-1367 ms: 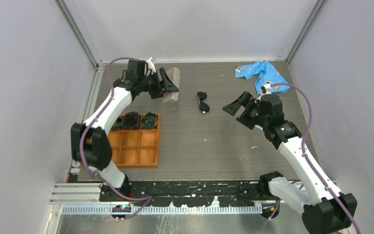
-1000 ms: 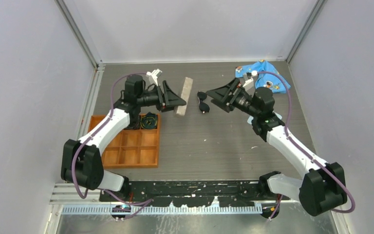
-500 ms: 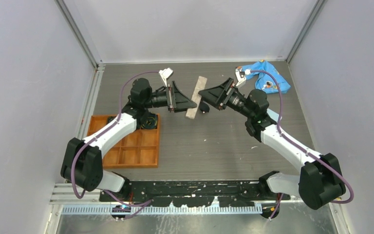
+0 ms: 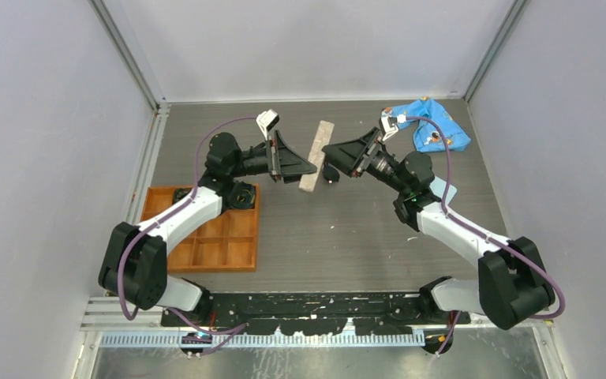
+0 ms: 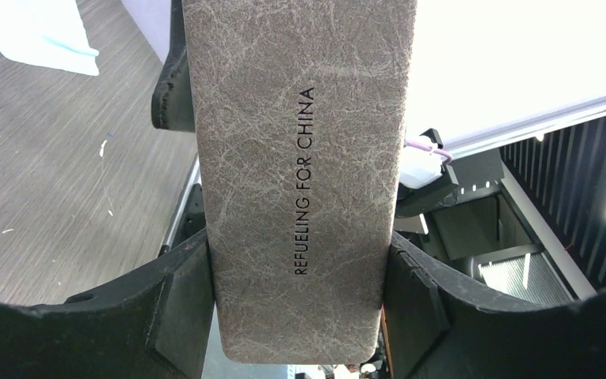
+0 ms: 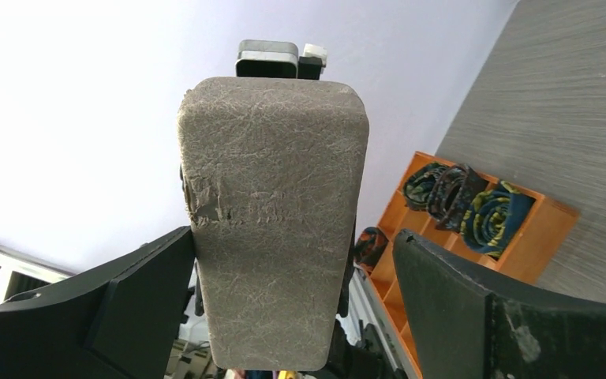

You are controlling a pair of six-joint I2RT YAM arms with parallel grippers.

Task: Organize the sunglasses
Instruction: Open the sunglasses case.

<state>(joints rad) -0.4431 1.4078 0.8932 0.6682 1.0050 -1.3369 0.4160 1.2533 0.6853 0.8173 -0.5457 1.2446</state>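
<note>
Our left gripper (image 4: 308, 167) is clamped on one end of the grey-tan oblong textured case (image 5: 296, 158), which we have carried from the back left of the table (image 4: 363, 229) to mid-air at the centre. Our right gripper (image 4: 328, 150) has swung in from the right and now straddles the case's other end with jaws wide, seemingly not yet pressing. The small black-framed sunglasses (image 4: 330, 174) lie where they were on the table, just below the right gripper and partly hidden. We judge the case is about to be opened for them.
</note>
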